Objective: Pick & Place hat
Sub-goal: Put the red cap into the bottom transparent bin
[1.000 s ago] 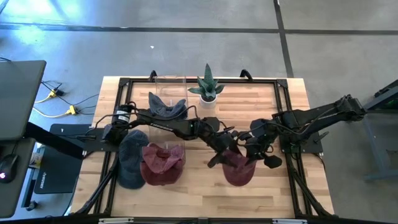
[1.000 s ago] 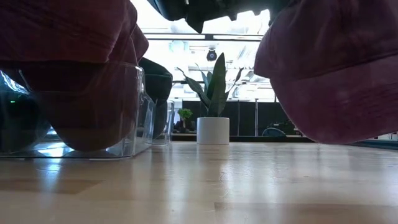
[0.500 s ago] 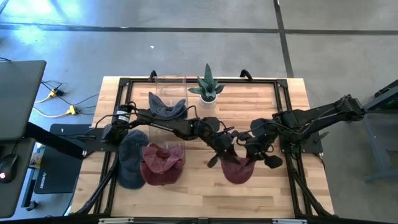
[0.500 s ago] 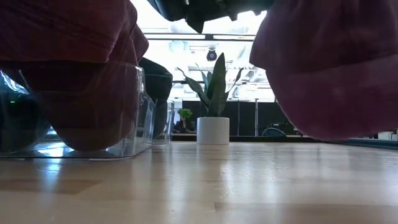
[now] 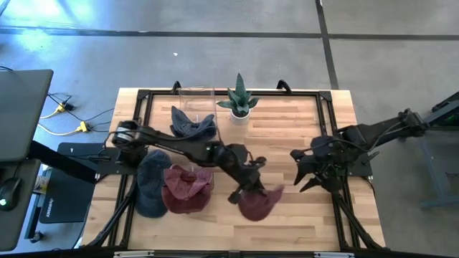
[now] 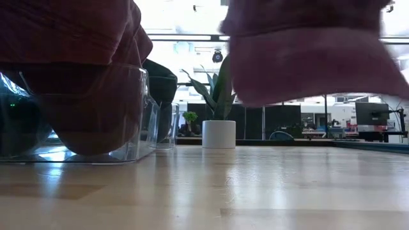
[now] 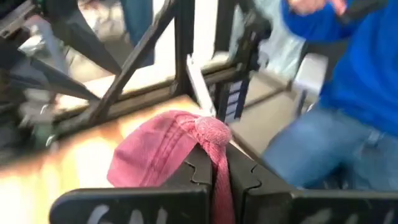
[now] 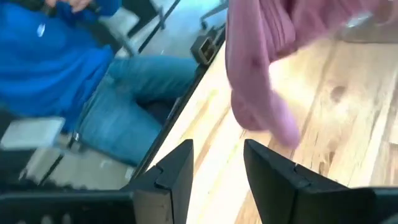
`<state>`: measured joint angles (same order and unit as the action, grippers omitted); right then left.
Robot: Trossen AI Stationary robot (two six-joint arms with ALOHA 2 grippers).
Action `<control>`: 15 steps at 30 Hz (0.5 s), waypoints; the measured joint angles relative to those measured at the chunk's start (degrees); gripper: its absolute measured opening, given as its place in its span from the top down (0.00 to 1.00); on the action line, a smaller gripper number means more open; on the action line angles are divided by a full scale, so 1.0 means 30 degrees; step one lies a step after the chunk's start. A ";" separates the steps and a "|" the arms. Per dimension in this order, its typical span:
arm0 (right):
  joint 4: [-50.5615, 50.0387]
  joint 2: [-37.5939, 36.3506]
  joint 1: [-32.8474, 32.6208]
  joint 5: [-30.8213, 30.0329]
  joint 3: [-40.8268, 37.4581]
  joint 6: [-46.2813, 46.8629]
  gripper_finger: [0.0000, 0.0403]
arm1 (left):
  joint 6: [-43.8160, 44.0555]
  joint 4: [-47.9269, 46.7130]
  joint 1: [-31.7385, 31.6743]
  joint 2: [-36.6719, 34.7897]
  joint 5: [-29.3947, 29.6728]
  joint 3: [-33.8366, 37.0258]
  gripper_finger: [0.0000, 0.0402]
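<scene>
While left tool (image 7: 220, 177) stays clamped on maroon hat (image 5: 257, 203) above tabletop (image 5: 301, 222) near front edge, right tool (image 8: 217, 165) sits apart, empty, near right edge.

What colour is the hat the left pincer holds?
Faded red, almost pink. The hat shows best in the left wrist view, pinched in the left pincer.

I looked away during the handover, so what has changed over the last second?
The left gripper has shut on the red hat and carried it toward the table's front-left. The right gripper let go, opened and drew back to the right. The hats in the clear bins and the potted plant stayed put.
</scene>
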<state>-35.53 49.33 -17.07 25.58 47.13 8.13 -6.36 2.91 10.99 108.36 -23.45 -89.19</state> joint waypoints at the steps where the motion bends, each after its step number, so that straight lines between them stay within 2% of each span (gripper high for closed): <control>1: 0.0738 -0.0427 -0.0214 -0.0418 -0.0667 0.0620 0.66 | -0.0208 -0.0914 0.0248 -0.0509 0.0715 0.0030 1.00; 7: 0.6966 -0.1699 -0.1685 -0.3686 -0.4976 0.3268 0.66 | -0.0887 -0.4485 0.1654 -0.3339 0.5709 -0.0013 1.00; 15: 1.6690 -0.0181 -0.3063 -0.5827 -0.9618 0.3295 0.66 | -0.1379 -0.8345 0.2241 -0.6454 1.2235 -0.0019 1.00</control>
<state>14.54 48.79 -26.26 8.10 18.28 18.02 -10.50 -22.13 17.71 89.00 13.26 -89.25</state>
